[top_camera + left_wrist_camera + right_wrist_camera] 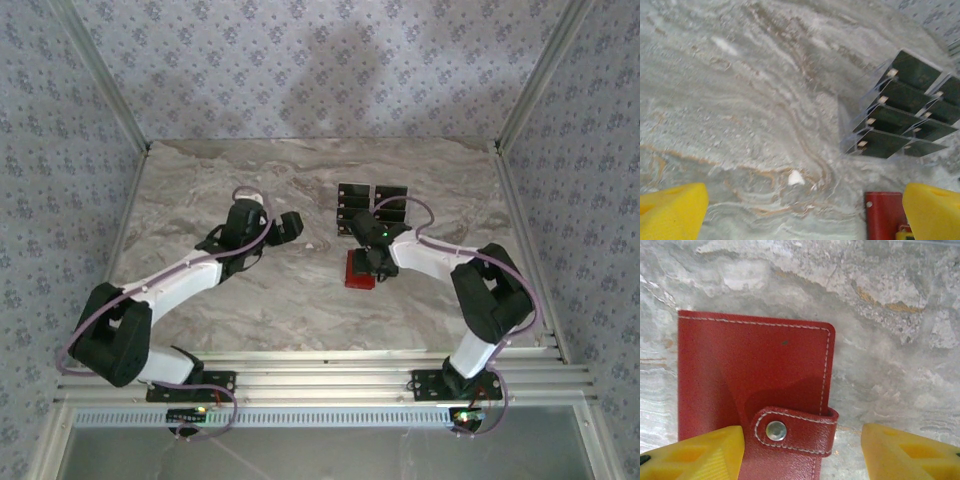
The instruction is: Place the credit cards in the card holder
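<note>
A marbled tabletop (300,300) in grey and beige, crossed by brownish veins, is enclosed on three sides. The back wall (320,70), the left wall (50,200) and the right wall (595,200) are covered in pale grey-blue wallpaper printed with a small repeated floral motif. The far corners are marked by a left post (102,72) and a right post (541,70) of pale metal. A ribbed aluminium rail (320,385) is laid along the near edge, with a glassy grey panel (320,455) below it. Soft, even light is cast, and faint shadows are thrown on the back wall. A small white fleck (795,177) is seen on the stone in the left wrist view.
</note>
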Robot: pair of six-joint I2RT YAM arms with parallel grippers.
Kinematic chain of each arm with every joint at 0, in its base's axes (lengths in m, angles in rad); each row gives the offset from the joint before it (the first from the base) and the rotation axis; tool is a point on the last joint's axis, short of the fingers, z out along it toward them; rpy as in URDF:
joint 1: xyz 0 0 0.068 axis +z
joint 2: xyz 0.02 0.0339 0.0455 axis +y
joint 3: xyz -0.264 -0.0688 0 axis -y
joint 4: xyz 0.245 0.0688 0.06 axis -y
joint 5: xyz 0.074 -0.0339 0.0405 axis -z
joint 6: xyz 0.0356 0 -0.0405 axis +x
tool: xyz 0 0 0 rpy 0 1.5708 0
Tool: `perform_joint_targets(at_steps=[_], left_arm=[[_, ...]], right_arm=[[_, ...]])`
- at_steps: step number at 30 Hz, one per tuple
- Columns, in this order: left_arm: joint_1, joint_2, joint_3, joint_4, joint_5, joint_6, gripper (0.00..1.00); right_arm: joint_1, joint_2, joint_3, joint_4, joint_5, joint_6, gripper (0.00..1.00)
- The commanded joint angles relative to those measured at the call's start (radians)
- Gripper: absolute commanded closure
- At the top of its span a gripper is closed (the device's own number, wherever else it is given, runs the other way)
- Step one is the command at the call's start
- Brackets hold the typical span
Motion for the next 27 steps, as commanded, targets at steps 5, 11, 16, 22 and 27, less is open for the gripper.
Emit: perform_joint_targets(at_steps=[5,11,16,22,27], left_arm=[[0.0,-0.015,-0.018,0.021,-0.008,-0.003,0.0],[0.0,0.005,-0.012,0.036,0.0,-0.006,0.0],[0.0,0.01,-0.011,0.039,0.006,-0.007,0.0],[0.0,-0.006,-0.01,0.018,0.008,-0.006,0.0],[-0.001,-0.055,-0.032,-0.012,0.003,-0.005,0.0]], right_arm=[[0.009,0.048,0.059,-0.041,0.035,0.005,0.38],[0.007,0.064,0.058,-0.055,0.05,-0.006,0.51],[0.006,0.055,0.038,-0.042,0.048,-0.009,0.69],[0.008,0.042,0.031,-0.025,0.03,-0.027,0.91],[0.033,0.013,0.041,-0.019,-0.005,-0.045,1.0]])
